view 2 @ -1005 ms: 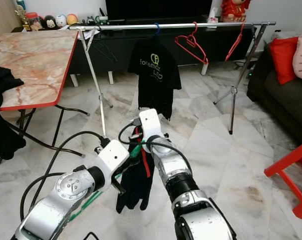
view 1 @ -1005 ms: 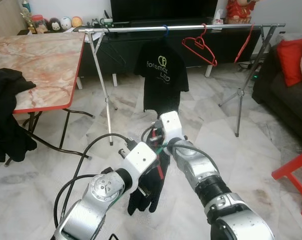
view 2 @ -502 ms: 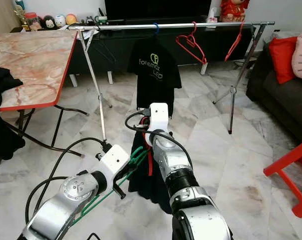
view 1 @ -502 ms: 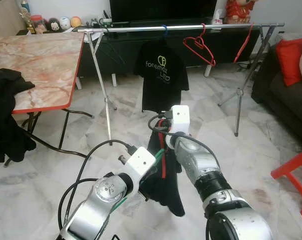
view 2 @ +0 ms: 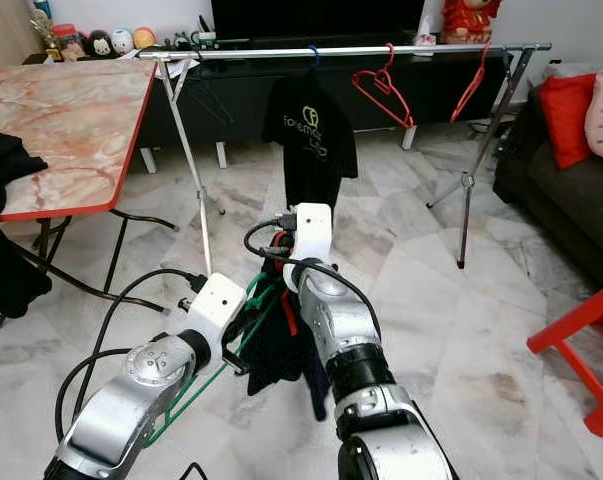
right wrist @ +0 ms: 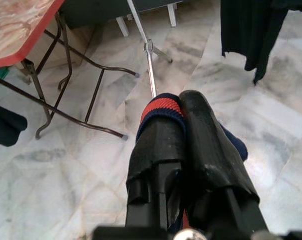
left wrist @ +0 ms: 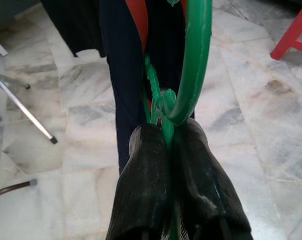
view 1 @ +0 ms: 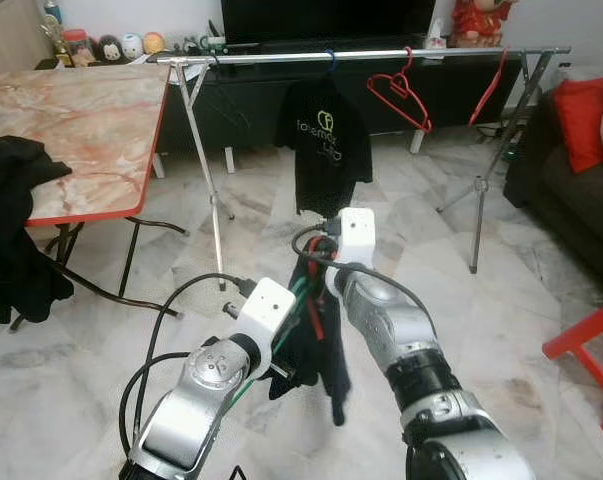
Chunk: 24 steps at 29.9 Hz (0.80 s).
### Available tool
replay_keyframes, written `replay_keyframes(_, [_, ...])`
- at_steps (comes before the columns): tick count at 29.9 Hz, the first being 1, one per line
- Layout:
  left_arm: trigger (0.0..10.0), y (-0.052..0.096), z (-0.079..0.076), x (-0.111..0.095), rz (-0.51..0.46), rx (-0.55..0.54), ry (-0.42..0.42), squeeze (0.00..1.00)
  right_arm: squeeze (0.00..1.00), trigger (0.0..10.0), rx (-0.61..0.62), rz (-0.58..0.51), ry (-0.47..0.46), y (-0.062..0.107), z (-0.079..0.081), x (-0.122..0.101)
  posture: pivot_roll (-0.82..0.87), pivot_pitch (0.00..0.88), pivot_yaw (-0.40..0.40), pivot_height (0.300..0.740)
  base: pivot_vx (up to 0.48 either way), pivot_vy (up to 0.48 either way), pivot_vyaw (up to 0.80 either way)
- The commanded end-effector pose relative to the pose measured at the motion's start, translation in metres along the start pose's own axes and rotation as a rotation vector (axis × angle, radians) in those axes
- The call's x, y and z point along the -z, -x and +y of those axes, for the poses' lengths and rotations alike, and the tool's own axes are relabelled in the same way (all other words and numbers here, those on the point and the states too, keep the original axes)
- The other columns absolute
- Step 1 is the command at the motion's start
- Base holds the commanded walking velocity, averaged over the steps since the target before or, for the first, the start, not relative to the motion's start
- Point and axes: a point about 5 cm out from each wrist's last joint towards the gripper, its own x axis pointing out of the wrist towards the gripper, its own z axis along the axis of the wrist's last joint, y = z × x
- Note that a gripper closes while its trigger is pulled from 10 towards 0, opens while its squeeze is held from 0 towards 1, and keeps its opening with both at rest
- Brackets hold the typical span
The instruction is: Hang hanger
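Note:
A green plastic hanger (left wrist: pixel 193 60) is pinched at its neck by my left gripper (left wrist: pixel 166 132), low in front of me. My right gripper (right wrist: pixel 183 100) is shut on the red-trimmed collar of a dark navy garment (right wrist: pixel 161 107). The garment (view 1: pixel 326 350) hangs bunched between the two arms, around the hanger, over the marble floor. Ahead stands the metal clothes rail (view 1: pixel 381 55), well beyond both grippers, with a black printed T-shirt (view 1: pixel 323 145) hanging on it.
Two red hangers (view 1: pixel 401 95) (view 1: pixel 489 85) hang on the rail's right part. A marble-top table (view 1: pixel 71 130) with black clothing (view 1: pixel 16 230) over its edge stands left. A dark sofa (view 1: pixel 571 180) and a red stool (view 1: pixel 591 345) are right.
The right gripper rose with the collar. The garment now hangs narrower and more bunched. The left gripper moved a little. The T-shirt on the rail still shows its printed front.

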Motion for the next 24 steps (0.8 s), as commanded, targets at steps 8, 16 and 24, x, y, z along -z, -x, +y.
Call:
replay_keyframes(8, [10.0, 0.0, -0.023, -0.001, -0.019, 0.182, -0.022, 0.0, 0.0, 10.0, -0.183, -0.014, 0.089, 0.006, 0.03, -0.011, -0.01, 0.0, -0.03, 0.74, 0.0, 0.0, 0.0])
replay_keyframes(16, [10.0, -0.006, 0.0, 0.003, 0.033, -0.008, 0.008, 0.0, 0.0, 10.0, -0.128, -0.045, 0.076, 0.01, 0.024, -0.02, -0.02, 0.0, -0.028, 0.74, 0.0, 0.0, 0.0])
replay_keyframes(24, [10.0, -0.004, 0.022, 0.014, 0.087, -0.172, 0.041, 0.0, 0.0, 10.0, -0.05, -0.045, 0.036, 0.013, 0.01, -0.022, -0.02, 0.0, -0.023, 0.74, 0.0, 0.0, 0.0])
